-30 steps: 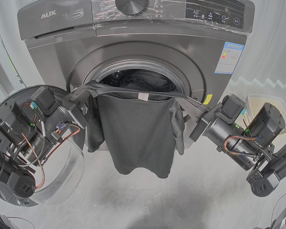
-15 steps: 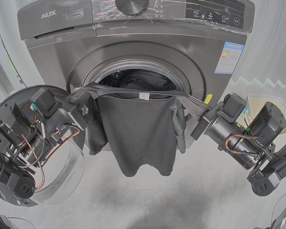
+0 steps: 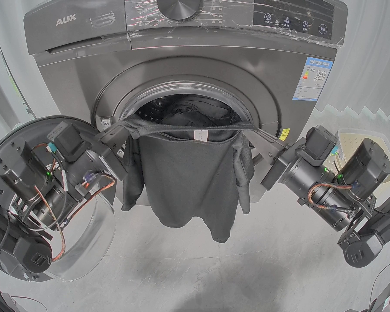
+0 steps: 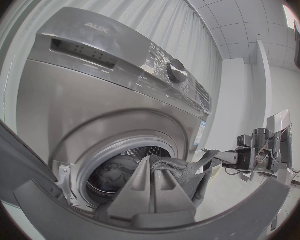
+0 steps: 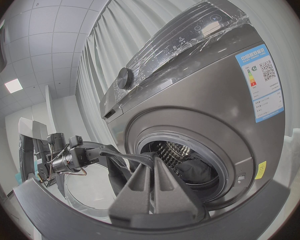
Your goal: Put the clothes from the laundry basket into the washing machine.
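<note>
Nearest, on the left, the round glass door (image 3: 95, 239) of the washing machine (image 3: 160, 66) stands swung wide open, low over the grey floor (image 3: 255, 274). Just beyond it, the left gripper (image 3: 120, 127) is clenched on one end of the top edge of a dark T-shirt (image 3: 186, 178). Across on the right, at about the same height, the right gripper (image 3: 254, 134) is clamped on the other end of that edge. The edge runs taut from one gripper to the other, a small white label at its middle. The body of the T-shirt hangs free below that line, its hem well clear of the floor, with a sleeve drooping at each side just under each gripper. The wrist views show each pair of fingers pressed together with dark cloth bunched at the tips. The stretched edge lies right in front of the drum opening (image 3: 251, 109), with the cloth draped outside the machine's front. Farther in, more dark clothes (image 3: 195, 109) lie heaped inside the drum. Far right, behind the right arm, sits a white perforated tub, probably the laundry basket (image 3: 352, 141), though most of it is hidden. Farthest up, a round dial (image 3: 179, 1) sits on the film-covered panel.
</note>
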{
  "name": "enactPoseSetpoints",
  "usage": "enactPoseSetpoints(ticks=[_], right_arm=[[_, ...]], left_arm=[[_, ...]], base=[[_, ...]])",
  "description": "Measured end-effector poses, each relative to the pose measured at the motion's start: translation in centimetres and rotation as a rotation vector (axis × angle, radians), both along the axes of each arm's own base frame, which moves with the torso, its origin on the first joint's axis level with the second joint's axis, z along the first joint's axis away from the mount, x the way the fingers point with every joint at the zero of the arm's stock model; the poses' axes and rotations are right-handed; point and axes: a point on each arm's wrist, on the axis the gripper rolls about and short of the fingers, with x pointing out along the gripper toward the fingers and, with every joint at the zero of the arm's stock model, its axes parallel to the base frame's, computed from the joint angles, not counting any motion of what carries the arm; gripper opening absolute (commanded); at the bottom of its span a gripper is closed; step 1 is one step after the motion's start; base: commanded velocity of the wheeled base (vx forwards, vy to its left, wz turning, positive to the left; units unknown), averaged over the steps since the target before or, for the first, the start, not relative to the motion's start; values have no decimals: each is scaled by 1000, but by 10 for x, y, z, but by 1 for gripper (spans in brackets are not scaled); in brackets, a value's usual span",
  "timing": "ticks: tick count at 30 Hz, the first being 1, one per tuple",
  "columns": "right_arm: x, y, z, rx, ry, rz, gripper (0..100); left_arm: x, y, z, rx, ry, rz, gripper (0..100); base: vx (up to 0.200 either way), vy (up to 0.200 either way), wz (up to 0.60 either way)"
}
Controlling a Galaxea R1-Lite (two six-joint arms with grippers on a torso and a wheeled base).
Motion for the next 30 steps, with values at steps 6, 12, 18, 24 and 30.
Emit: enactPoseSetpoints(ticks=[6, 12, 18, 24, 30], right_arm=[[-2, -2, -23, -43, 89, -3, 0], [-8, 10, -54, -107, 194, 41, 100], [-18, 24, -85, -184, 283, 94, 100], [-26, 25, -108, -255, 355, 112, 100], [-24, 23, -122, -293, 397, 101, 100]], left_arm=[[1, -22, -9, 30, 13, -69, 0], [9, -40, -15, 52, 12, -101, 0], [17, -47, -17, 52, 8, -100, 0], [19, -49, -13, 38, -8, -101, 0], [16, -48, -2, 14, -38, -105, 0]], base=[[0, 0, 0], [0, 0, 0], [0, 0, 0], [0, 0, 0], [0, 0, 0]])
